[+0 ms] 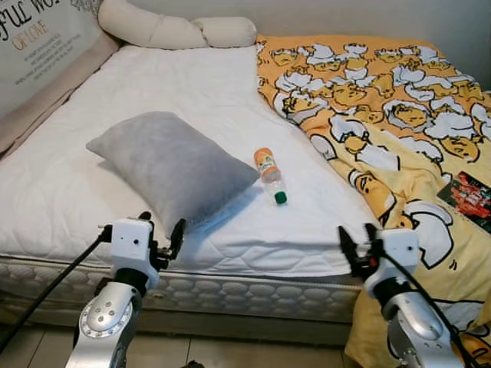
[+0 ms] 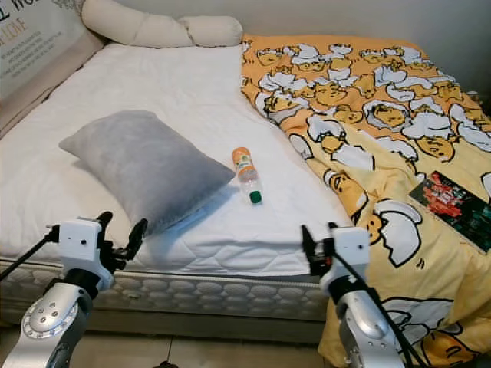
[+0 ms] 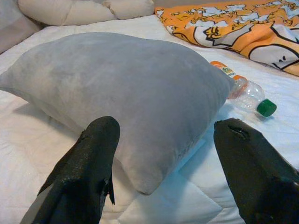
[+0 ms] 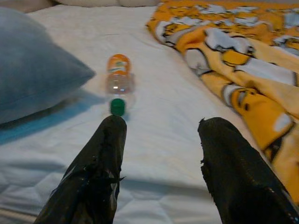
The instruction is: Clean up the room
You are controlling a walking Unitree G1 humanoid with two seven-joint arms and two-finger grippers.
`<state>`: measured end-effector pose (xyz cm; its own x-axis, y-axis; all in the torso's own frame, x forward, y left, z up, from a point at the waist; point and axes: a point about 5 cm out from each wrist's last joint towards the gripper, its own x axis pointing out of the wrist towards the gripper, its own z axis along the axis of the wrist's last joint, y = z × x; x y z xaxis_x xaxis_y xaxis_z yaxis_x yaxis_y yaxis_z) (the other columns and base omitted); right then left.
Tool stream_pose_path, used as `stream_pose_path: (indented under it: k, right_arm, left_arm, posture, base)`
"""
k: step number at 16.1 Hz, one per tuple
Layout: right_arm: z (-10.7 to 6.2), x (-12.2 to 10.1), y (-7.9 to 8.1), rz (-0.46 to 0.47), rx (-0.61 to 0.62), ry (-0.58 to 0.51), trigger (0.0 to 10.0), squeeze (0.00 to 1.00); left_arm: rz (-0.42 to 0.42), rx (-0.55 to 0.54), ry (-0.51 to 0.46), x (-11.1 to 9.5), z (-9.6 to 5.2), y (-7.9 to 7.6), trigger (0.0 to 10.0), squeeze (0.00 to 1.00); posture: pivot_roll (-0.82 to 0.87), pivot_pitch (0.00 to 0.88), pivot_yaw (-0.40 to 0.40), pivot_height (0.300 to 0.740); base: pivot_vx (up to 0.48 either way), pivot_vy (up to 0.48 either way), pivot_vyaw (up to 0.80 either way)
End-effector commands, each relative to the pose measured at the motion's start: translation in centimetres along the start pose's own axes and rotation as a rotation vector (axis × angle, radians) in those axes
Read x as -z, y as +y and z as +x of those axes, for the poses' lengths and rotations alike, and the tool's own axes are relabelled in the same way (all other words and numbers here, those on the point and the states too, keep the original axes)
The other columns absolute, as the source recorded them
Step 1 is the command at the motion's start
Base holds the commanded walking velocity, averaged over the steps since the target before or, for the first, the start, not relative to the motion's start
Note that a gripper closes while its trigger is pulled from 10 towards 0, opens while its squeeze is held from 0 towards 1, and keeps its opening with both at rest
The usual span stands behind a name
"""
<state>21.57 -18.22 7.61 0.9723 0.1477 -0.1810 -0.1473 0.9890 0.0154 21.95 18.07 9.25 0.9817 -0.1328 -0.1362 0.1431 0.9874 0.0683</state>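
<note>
- Bottle (image 1: 269, 175): lying on the mattress (image 1: 192, 100), beside a grey pillow (image 1: 170, 165).
- Left gripper (image 1: 161, 234): fingers apart, before the pillow.
- Right gripper (image 1: 357, 244): fingers apart, empty.

Home bedroom: bed (image 1: 192, 84), pillow (image 1: 173, 165), blanket (image 1: 383, 115).

Legible text: printed pillow only.
Printed pillow, upper left of frame: cropped script "FUL WO", gold "OF LOVE" beneath; smaller lines unreadable. Bottle (image 1: 269, 174) label and booklet (image 1: 469, 198) print too small to read.
</note>
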Motion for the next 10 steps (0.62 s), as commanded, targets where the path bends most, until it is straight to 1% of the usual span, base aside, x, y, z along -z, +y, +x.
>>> stream_pose_path:
  k: [1,2,3,6,10]
  right_arm:
    - [0.14,-0.41,0.01,0.002,-0.014,-0.012,10.0,0.00]
    - [0.31,-0.50,-0.09,-0.005,-0.013,-0.017,10.0,0.00]
    - [0.45,-0.57,-0.21,-0.003,-0.007,-0.018,10.0,0.00]
    - [0.52,-0.53,-0.24,0.009,0.003,-0.016,10.0,0.00]
    - [0.51,-0.12,-0.52,-0.011,0.031,0.003,10.0,0.00]
  left_arm:
    - [0.006,0.005,-0.011,-0.20,0.07,0.12,10.0,0.00]
    - [-0.001,0.003,-0.011,-0.22,0.09,0.19,10.0,0.00]
    - [-0.010,0.004,-0.007,-0.23,0.11,0.25,10.0,0.00]
    - [-0.003,0.003,-0.009,-0.28,0.14,0.15,10.0,0.00]
    - [0.002,0.002,-0.003,-0.30,0.08,0.14,10.0,0.00]
  posture:
    - [-0.01,0.000,0.023,0.740]
    - [-0.01,0.000,0.018,0.740]
    - [-0.01,0.000,0.015,0.740]
    - [-0.01,0.000,0.013,0.740]
    - [-0.01,0.000,0.028,0.740]
  base:
    - [0.000,0.000,0.00]
    - [0.000,0.000,0.00]
    - [0.259,0.000,0.00]
    - [0.326,0.000,0.00]
    - [0.336,0.000,0.00]
